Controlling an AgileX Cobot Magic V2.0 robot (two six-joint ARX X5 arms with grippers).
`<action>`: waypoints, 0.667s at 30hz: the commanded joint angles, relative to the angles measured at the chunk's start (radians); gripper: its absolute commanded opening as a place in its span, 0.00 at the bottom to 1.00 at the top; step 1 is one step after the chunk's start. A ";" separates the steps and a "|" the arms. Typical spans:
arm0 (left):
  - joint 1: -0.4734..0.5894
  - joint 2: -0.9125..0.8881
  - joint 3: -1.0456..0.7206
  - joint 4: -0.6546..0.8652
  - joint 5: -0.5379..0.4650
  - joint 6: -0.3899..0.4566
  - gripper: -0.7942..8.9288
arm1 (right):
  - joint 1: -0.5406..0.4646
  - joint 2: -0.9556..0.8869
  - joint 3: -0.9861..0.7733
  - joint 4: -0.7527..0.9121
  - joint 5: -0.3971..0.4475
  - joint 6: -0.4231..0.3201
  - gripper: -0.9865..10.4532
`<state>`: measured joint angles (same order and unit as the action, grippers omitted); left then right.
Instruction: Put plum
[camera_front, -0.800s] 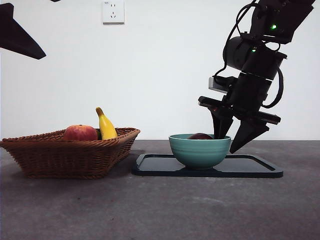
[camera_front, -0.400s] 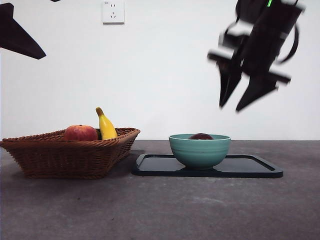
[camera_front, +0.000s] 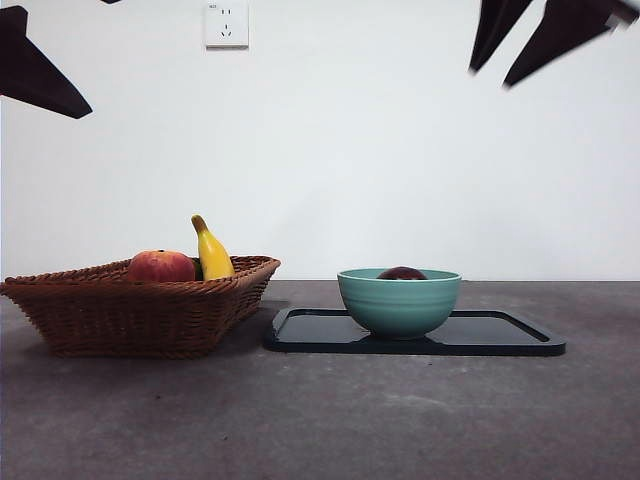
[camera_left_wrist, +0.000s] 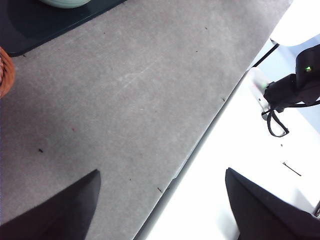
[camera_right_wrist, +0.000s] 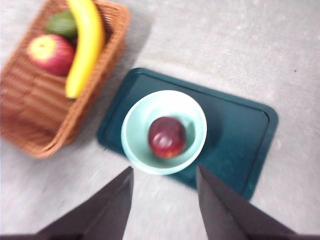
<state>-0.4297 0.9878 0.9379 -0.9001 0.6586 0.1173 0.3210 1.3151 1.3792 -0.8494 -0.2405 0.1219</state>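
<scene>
Fingers of the right gripper (camera_front: 525, 45) hang spread and empty high above the bowl (camera_front: 399, 301), where the plum (camera_front: 402, 273) just peeks over the rim. Overhead, the plum (camera_right_wrist: 167, 136) lies mid-bowl: smooth, likely slippery, best gripped across its widest part. Left gripper (camera_left_wrist: 162, 205) waits agape, holding nothing

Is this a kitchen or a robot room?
Probably a robot test room, not a kitchen. There is a bare white wall with one power socket, a plain grey table, and fruit set out tidily: a plum in a green bowl and a wicker basket.
</scene>
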 joint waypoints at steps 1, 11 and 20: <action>-0.004 0.005 0.011 0.005 0.007 0.005 0.49 | 0.014 -0.059 -0.013 -0.024 -0.003 -0.018 0.26; -0.004 0.005 0.011 0.005 0.007 0.005 0.49 | 0.100 -0.382 -0.322 -0.034 -0.039 -0.018 0.26; -0.004 0.005 0.011 0.005 0.007 0.005 0.49 | 0.141 -0.594 -0.492 -0.037 -0.108 -0.015 0.26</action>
<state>-0.4297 0.9878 0.9375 -0.9001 0.6582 0.1173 0.4541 0.7177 0.8825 -0.8948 -0.3447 0.1093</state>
